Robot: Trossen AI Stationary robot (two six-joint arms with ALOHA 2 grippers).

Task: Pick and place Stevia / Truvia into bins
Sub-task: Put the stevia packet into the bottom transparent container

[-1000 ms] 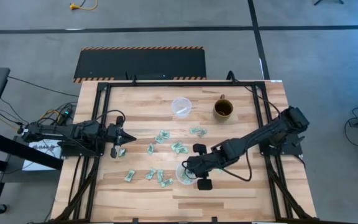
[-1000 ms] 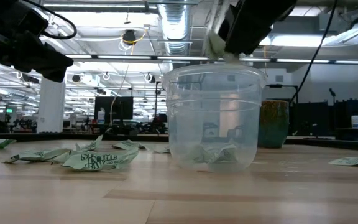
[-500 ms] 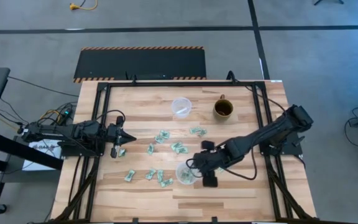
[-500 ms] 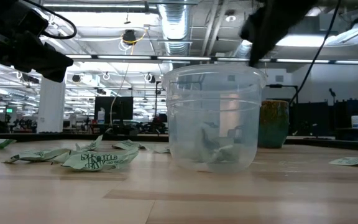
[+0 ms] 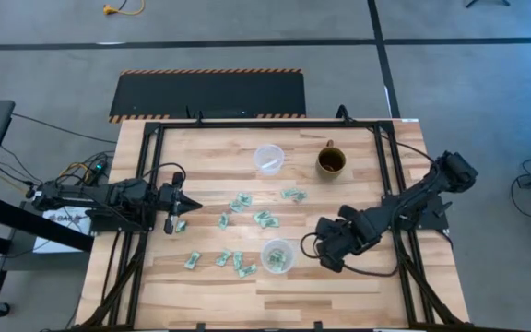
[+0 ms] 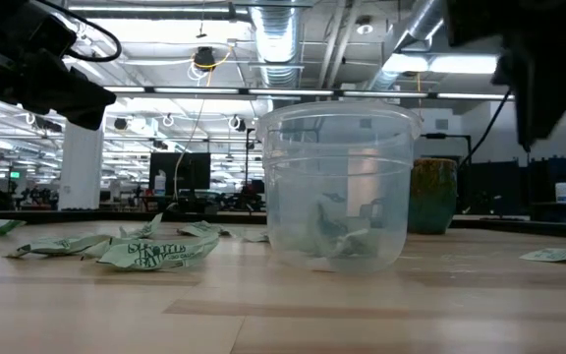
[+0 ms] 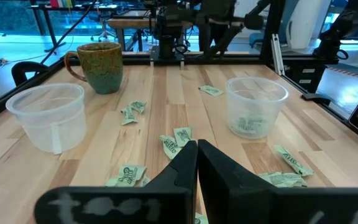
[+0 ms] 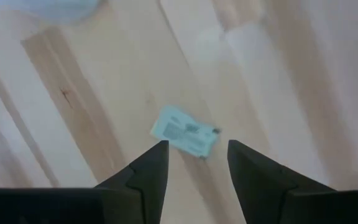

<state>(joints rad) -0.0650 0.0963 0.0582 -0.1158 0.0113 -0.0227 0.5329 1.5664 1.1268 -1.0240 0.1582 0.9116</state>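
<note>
My right gripper (image 5: 325,251) hangs over the wooden table (image 5: 358,277) just beside the near clear cup (image 5: 277,255), on the side away from my left arm. Its fingers (image 8: 149,169) stand apart with nothing between them, and past them one packet (image 8: 185,134) lies flat on the wood. That cup already holds a few crumpled Stevia packets (image 6: 337,236) at its bottom, seen through its wall in the low view.

My left gripper (image 5: 175,212) waits at the table's far edge from that cup, its two fingers (image 7: 182,168) pressed together and empty, with a packet (image 5: 181,226) lying just beside its tip.

The rest of the loose packets are scattered on the wood between my left gripper and the near cup: a row of three or four (image 5: 233,262) just beside the cup, and more (image 5: 264,219) a little behind it. The second clear cup (image 5: 268,158) stands well behind the near one, upright and apart from the packets, and the brown-green mug (image 5: 331,161) stands next to that second cup. Two more packets lie between the mug and the near cup.
</note>
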